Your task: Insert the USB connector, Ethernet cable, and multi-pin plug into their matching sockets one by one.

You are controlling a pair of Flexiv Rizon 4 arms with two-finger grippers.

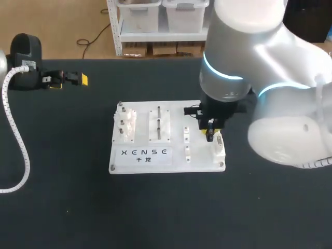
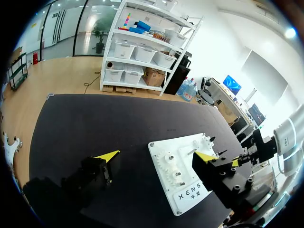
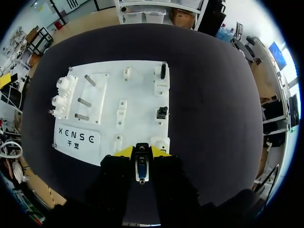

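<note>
Left gripper (image 1: 72, 79) sits at the table's left, well apart from the board (image 1: 199, 163) — fingers wide, empty. Right gripper (image 3: 141, 152) points down over the board's right edge, fingers pinched on a small plug (image 3: 141, 170). Plug likely light, rigid, intolerant of tilt — best held by its flat sides.

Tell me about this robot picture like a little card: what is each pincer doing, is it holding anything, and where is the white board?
left pincer: open, holding nothing, at the far left of the table, away from the board
right pincer: shut on a small plug, over the board's right side
plug: sits between the yellow tips, pointing down toward the board
white board: lies flat in the middle of the black table
</note>
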